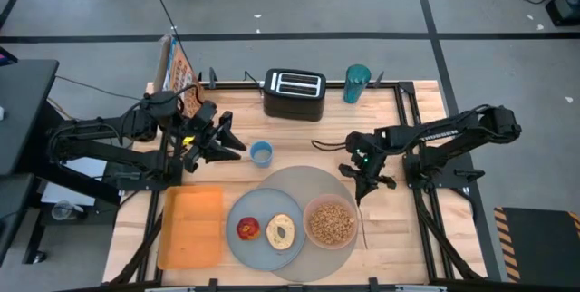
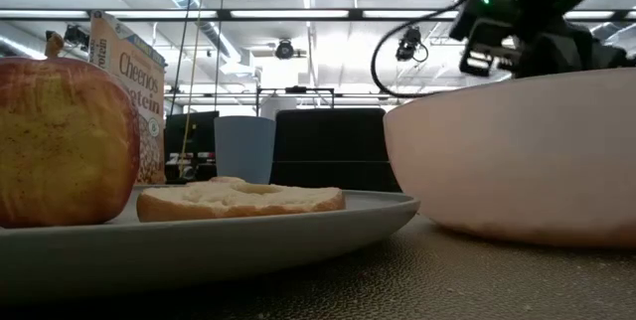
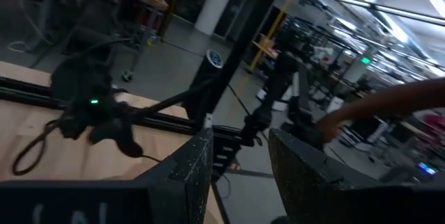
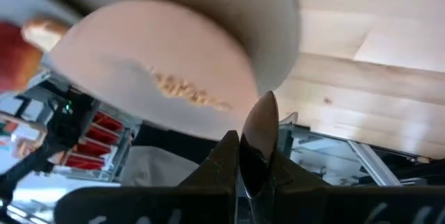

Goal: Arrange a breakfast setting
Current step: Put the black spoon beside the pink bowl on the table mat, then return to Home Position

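Note:
A round grey mat point(image 1: 304, 183) lies at the table's near middle. On it sit a blue-grey plate point(image 1: 237, 242) with a red apple point(image 1: 248, 228) and round toasted bread point(image 1: 281, 231), and a pink bowl point(image 1: 331, 222) of brown cereal point(image 4: 184, 92). My right gripper point(image 1: 364, 183) is shut on a dark spoon point(image 4: 261, 123) just beyond the bowl's far right rim. My left gripper point(image 1: 227, 142) is open and empty at the table's far left, near a small blue cup point(image 1: 261, 153). My right gripper pinches the spoon between its two fingers point(image 4: 226, 158). The spoon's rounded end point(image 4: 263, 116) sticks out past the fingertips, beside the pink bowl's wall. The fingers slant down toward the table's near edge, along the spoon. The spoon's thin handle runs from the fingers toward the table's near edge.
An orange tray point(image 1: 190, 228) lies left of the plate. A black toaster point(image 1: 294, 94) and a teal cup point(image 1: 357, 83) stand at the far edge, and a cereal box point(image 1: 177, 70) at the far left. Bare wood shows right of the bowl.

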Robot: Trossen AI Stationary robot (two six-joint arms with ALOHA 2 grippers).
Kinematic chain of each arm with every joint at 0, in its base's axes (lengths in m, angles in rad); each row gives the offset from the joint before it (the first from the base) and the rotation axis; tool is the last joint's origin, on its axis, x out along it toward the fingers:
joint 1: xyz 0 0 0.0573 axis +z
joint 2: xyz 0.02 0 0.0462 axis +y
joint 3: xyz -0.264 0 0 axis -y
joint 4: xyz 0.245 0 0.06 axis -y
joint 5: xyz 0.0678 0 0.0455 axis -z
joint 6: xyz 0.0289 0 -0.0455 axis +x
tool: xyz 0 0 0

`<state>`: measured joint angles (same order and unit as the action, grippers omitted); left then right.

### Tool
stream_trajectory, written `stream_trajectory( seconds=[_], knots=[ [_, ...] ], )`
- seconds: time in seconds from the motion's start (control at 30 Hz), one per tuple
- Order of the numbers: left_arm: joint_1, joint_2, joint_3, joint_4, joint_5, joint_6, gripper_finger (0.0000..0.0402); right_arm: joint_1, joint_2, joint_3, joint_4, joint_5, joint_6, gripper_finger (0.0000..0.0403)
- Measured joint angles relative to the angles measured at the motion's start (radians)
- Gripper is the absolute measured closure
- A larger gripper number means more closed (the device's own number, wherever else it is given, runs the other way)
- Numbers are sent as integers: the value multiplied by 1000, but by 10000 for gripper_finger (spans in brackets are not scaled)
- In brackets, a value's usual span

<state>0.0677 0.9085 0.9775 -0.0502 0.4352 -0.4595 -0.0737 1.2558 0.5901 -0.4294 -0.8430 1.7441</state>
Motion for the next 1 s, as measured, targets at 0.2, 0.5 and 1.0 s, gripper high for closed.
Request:
stream_trajectory(
  seconds=[0.2,0.5,1.0],
  knots=[
    [0,0,0,1,31,0,253,-26,0,-100,142,7,113,383],
    [0,0,0,0,31,1,253,-57,0,-142,276,79,230,383],
    [0,0,0,1,30,3,253,-62,1,-144,253,200,246,341]
  ],
)
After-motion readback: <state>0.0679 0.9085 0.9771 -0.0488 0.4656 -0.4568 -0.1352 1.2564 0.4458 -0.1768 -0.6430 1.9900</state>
